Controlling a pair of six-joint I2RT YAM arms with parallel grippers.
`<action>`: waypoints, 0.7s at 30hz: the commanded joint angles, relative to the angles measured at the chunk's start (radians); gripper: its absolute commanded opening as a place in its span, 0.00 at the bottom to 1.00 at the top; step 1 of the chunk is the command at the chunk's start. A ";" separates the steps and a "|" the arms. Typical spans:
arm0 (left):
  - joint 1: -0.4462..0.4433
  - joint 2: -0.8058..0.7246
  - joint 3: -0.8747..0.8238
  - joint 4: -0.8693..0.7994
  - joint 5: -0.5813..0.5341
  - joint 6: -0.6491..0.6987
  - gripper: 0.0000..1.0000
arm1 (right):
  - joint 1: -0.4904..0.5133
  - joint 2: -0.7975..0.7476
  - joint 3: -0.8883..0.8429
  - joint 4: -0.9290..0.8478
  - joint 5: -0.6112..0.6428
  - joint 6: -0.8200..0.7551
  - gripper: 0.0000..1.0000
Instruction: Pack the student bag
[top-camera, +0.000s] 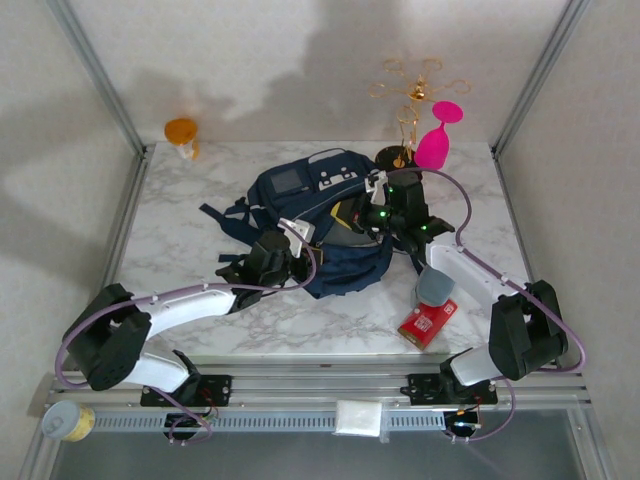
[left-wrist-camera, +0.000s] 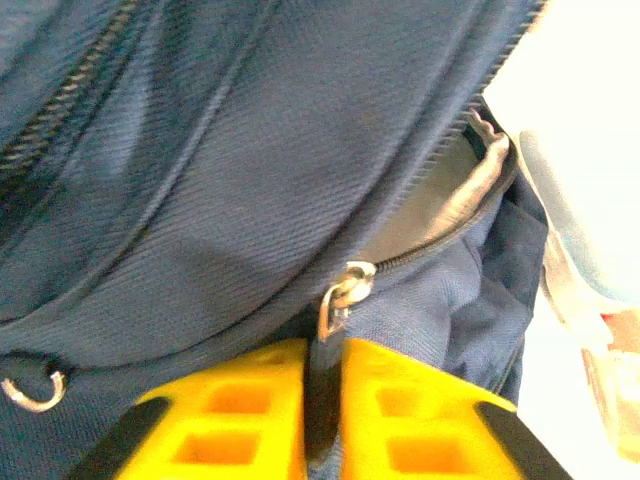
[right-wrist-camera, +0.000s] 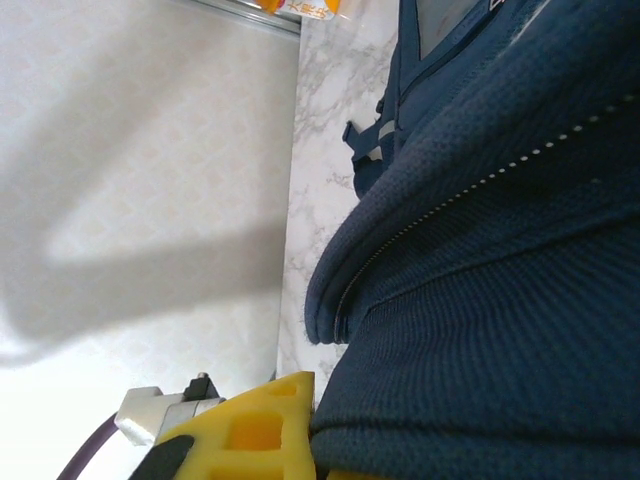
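- Student bag (top-camera: 320, 215): lies flat in the middle of the marble worktop (top-camera: 190, 290); navy fabric, with a grey square patch and white patches toward the far end and dark straps splayed off to its left
- Zip pull (left-wrist-camera: 342, 292): a metal slider on a curved zip line of the bag, with pale lining showing where the zip parts beyond it
- Left claw (left-wrist-camera: 322, 355): yellow fingers (left-wrist-camera: 230, 420) pinched together on the dark tab below the zip pull; seen from above, pressed against the bag's near left side
- Right claw (top-camera: 376, 212): set against the bag's right side at its upper edge, green lights lit on the wrist
- Finger (right-wrist-camera: 265, 425) in the right wrist view: one yellow finger lying along a raised fold of blue fabric, its partner hidden behind the cloth; clamped on the fabric
- Grey-blue container (top-camera: 435, 285): stands just right of the bag's near end, under the right forearm
- Red box (top-camera: 428, 322): lies just beside the container, toward the near edge of the worktop
- Pink glass (top-camera: 440, 135): stands at the far right of the worktop, just beside a gold wire stand (top-camera: 410, 95)
- Orange object (top-camera: 182, 132): sits at the far left corner, well apart from the bag; too small to tell what
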 joint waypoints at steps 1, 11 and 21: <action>-0.007 -0.056 0.009 0.064 0.000 0.050 0.05 | -0.006 -0.037 0.003 0.062 -0.062 0.000 0.00; 0.003 -0.135 -0.046 -0.052 -0.098 0.032 0.00 | -0.032 -0.045 0.039 0.016 -0.071 -0.020 0.00; 0.007 -0.159 -0.081 -0.068 0.033 0.030 0.05 | -0.046 -0.044 0.021 0.037 -0.091 -0.016 0.00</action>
